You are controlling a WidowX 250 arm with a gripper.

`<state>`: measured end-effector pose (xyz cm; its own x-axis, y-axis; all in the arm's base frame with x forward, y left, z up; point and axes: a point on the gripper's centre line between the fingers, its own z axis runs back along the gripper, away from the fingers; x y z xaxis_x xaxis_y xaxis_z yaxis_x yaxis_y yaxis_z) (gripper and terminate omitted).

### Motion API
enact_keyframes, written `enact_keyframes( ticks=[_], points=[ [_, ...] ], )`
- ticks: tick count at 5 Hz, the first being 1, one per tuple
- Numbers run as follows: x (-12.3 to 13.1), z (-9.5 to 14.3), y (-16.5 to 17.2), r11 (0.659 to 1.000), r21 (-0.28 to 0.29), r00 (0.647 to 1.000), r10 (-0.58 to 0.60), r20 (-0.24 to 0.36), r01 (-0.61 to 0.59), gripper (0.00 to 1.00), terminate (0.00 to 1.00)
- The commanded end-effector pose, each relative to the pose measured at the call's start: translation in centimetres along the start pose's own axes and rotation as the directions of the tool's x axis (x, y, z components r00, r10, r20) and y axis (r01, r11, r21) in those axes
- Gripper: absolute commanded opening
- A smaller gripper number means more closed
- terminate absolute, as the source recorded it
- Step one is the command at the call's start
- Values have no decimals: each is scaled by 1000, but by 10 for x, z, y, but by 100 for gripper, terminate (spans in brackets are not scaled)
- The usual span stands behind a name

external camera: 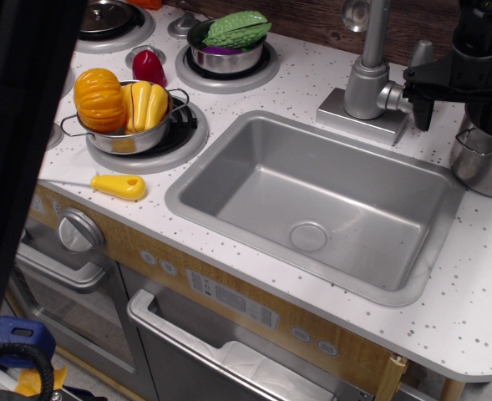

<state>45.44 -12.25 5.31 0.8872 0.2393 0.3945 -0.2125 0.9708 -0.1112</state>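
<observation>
My black gripper (469,104) hangs at the far right, right over a steel pot (482,159) on the counter. It is open and spread wide. Its left finger (422,107) points down just outside the pot's left rim, close to the faucet handle (398,96). The frame edge and the arm hide the right finger. Nothing shows between the fingers. I cannot see the inside of the pot.
A steel sink (312,200) fills the middle, with the faucet (368,75) behind it. On the left burners sit a pan of orange and yellow vegetables (120,104) and a pot with a green one (233,33). A red pepper (148,67) and a yellow-handled knife (116,185) lie nearby.
</observation>
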Motion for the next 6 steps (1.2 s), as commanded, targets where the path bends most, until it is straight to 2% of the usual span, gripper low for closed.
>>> enact_keyframes(
  ticks=[1,2,3,5,6],
  points=[
    [5,0,7,999,-46,999,14,53,-11,100,0],
    [2,-6,7,1000,-21,997,1,77,1,0,0],
    [1,-1,10,999,30,996,-28,81,26,0,0],
    [8,36,40,978,168,992,-128,4,125,0,0],
    [6,62,63,948,264,984,-169,-49,175,0,0]
  ],
)
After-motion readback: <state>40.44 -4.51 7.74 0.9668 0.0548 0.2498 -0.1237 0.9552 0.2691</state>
